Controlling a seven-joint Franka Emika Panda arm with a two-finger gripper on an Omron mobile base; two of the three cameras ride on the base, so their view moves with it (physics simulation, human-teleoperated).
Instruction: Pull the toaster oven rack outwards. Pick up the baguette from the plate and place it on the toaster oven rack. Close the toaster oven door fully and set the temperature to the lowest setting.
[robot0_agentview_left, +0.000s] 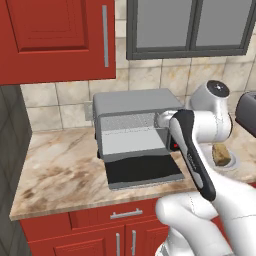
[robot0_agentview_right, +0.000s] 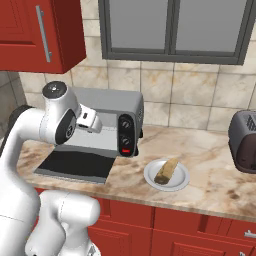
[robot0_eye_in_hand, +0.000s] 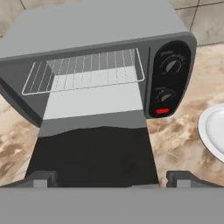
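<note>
While the toaster oven door (robot0_eye_in_hand: 94, 153) lies flat, the tool (robot0_eye_in_hand: 111, 177) (fingers spread wide, empty) hovers over it.

Marbled counter (robot0_agentview_right: 210, 165) — toaster oven (robot0_agentview_right: 112, 117), plate (robot0_agentview_right: 179, 184) beside it, dark toaster (robot0_agentview_right: 245, 140) well apart

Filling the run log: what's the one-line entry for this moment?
claw: open, empty, before oven | toaster oven door: down | toaster oven rack: not pulled out, bare | baguette: on plate
</note>
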